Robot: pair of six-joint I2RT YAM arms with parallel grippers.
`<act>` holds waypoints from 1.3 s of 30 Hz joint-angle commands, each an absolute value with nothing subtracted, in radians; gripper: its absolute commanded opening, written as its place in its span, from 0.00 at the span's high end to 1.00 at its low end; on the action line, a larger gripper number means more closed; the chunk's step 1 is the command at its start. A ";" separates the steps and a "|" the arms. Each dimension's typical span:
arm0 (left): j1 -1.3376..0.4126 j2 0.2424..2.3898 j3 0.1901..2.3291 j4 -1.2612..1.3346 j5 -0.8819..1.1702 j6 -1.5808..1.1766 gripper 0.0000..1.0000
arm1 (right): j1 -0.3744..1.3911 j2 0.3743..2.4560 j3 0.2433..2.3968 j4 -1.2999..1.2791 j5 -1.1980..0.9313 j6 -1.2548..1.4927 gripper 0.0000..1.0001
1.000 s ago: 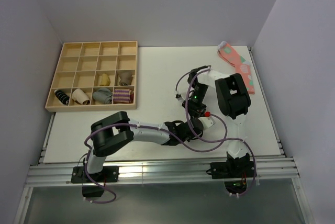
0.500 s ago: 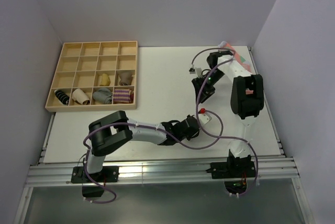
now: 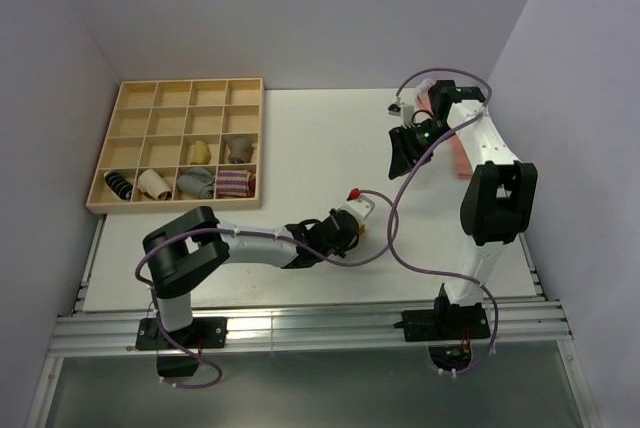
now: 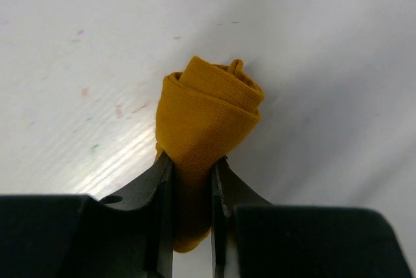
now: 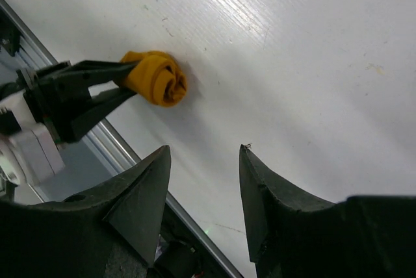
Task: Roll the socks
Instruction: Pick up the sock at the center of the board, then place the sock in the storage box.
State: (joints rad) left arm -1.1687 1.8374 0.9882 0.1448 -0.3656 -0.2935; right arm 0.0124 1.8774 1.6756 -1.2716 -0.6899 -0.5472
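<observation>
Pale walls are closing in a white surface (image 3: 300, 138), and at its far left a wooden tray (image 3: 190, 81) is holding 6 sock bundles (image 3: 198, 182) in its 2 nearest rows.

Moving right, the left arm is lying low across the near half of the surface. Its claw (image 4: 192, 160) is pinching the sock (image 4: 208, 106), which is now sitting as a tight mustard roll against the surface, spiral end facing away from the fingers. The roll is lying near the middle front, well apart from the tray.

Further right, the right claw (image 5: 205, 154) is hanging spread with nothing between its fingers, high over the far right of the surface, just beside a pink sock (image 3: 462, 156).

1 second ago both claws were crowding together over the sock at mid-surface; since then the right arm has been swinging up and away, and the left claw has been drawing the roll slightly leftward. That is suggesting the rolling itself is finished and only 1 claw is needed, probably to carry the roll toward the tray.
</observation>
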 commanded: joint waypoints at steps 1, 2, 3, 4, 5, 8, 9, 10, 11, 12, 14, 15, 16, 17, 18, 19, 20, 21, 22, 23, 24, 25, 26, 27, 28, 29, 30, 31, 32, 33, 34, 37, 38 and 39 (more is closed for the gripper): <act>-1.131 1.752 0.968 0.074 -0.409 -0.347 1.00 | 0.002 1.838 1.709 -1.273 -0.718 -0.537 0.46; -1.121 1.735 0.963 0.069 -0.426 -0.353 1.00 | -0.020 1.829 1.709 -1.269 -0.718 -0.537 0.46; -1.100 1.698 0.960 0.063 -0.434 -0.360 1.00 | -0.023 1.825 1.707 -1.264 -0.715 -0.532 0.46; -1.089 1.680 0.960 0.055 -0.448 -0.368 1.00 | -0.025 1.821 1.704 -1.264 -0.715 -0.535 0.46; -1.077 1.660 0.960 0.045 -0.465 -0.376 1.00 | -0.023 1.821 1.704 -1.264 -0.715 -0.535 0.46; -1.017 1.583 0.983 0.003 -0.553 -0.406 1.00 | -0.025 1.816 1.701 -1.261 -0.709 -0.537 0.46; -0.982 1.545 0.988 0.003 -0.592 -0.416 1.00 | -0.025 1.813 1.697 -1.252 -0.701 -0.532 0.46; -0.962 1.530 0.994 -0.036 -0.619 -0.425 1.00 | -0.026 1.810 1.695 -1.249 -0.700 -0.532 0.46; -0.921 1.513 1.012 -0.049 -0.638 -0.431 1.00 | -0.026 1.806 1.695 -1.249 -0.701 -0.531 0.46; -0.896 1.488 1.020 -0.058 -0.655 -0.443 1.00 | -0.028 1.804 1.695 -1.250 -0.701 -0.535 0.46; -0.823 1.471 1.058 -0.098 -0.712 -0.462 1.00 | -0.028 1.801 1.700 -1.250 -0.698 -0.534 0.46; -0.798 1.463 1.072 -0.110 -0.728 -0.475 1.00 | -0.028 1.802 1.703 -1.250 -0.696 -0.534 0.46; -0.770 1.459 1.083 -0.121 -0.753 -0.479 1.00 | -0.028 1.804 1.710 -1.249 -0.692 -0.532 0.46; -0.723 1.457 1.100 -0.123 -0.776 -0.479 1.00 | -0.028 1.807 1.718 -1.246 -0.689 -0.531 0.46; -0.698 1.460 1.110 -0.127 -0.800 -0.489 1.00 | -0.028 1.810 1.733 -1.247 -0.689 -0.531 0.46; -0.668 1.468 1.124 -0.135 -0.845 -0.495 1.00 | -0.028 1.819 1.744 -1.249 -0.692 -0.532 0.46; -0.608 1.477 1.158 -0.165 -0.868 -0.506 1.00 | -0.028 1.825 1.756 -1.253 -0.696 -0.532 0.46; -0.579 1.497 1.176 -0.185 -0.889 -0.540 1.00 | -0.028 1.833 1.782 -1.268 -0.701 -0.537 0.46; -0.548 1.509 1.195 -0.204 -0.917 -0.558 1.00 | -0.028 1.848 1.795 -1.275 -0.704 -0.540 0.46; -0.496 1.520 1.230 -0.227 -0.966 -0.574 1.00 | -0.028 1.853 1.807 -1.284 -0.710 -0.545 0.46; -0.474 1.549 1.250 -0.280 -0.991 -0.615 1.00 | -0.028 1.859 1.821 -1.290 -0.712 -0.549 0.47; -0.447 1.568 1.271 -0.322 -1.009 -0.639 1.00 | -0.028 1.862 1.822 -1.289 -0.710 -0.551 0.47; -0.401 1.587 1.323 -0.372 -1.061 -0.675 1.00 | -0.028 1.862 1.825 -1.284 -0.704 -0.551 0.47; -0.379 1.624 1.345 -0.444 -1.078 -0.724 1.00 | -0.028 1.862 1.821 -1.275 -0.704 -0.554 0.47; -0.355 1.643 1.362 -0.469 -1.086 -0.735 1.00 | -0.028 1.859 1.818 -1.270 -0.704 -0.557 0.47; -0.309 1.684 1.397 -0.497 -1.100 -0.747 1.00 | -0.028 1.859 1.815 -1.267 -0.704 -0.557 0.47; -0.286 1.707 1.416 -0.535 -1.123 -0.779 1.00 | -0.028 1.859 1.809 -1.263 -0.707 -0.564 0.47; -0.263 1.732 1.436 -0.611 -1.132 -0.801 1.00 | -0.028 1.861 1.806 -1.262 -0.709 -0.568 0.47; -0.218 1.785 1.474 -0.658 -1.140 -0.846 1.00 | -0.028 1.861 1.801 -1.261 -0.712 -0.569 0.47; -0.200 1.810 1.491 -0.690 -1.166 -0.868 1.00 | -0.028 1.861 1.792 -1.256 -0.718 -0.575 0.47; -0.183 1.833 1.505 -0.766 -1.172 -0.896 1.00 | -0.028 1.865 1.789 -1.253 -0.721 -0.577 0.47; -0.123 1.897 1.525 -0.767 -1.151 -0.913 1.00 | -0.028 1.882 1.784 -1.250 -0.730 -0.586 0.47; -0.111 1.926 1.532 -0.776 -1.155 -0.925 1.00 | -0.026 1.888 1.790 -1.258 -0.733 -0.592 0.47; -0.106 1.940 1.537 -0.776 -1.157 -0.920 1.00 | -0.028 1.897 1.792 -1.262 -0.738 -0.595 0.47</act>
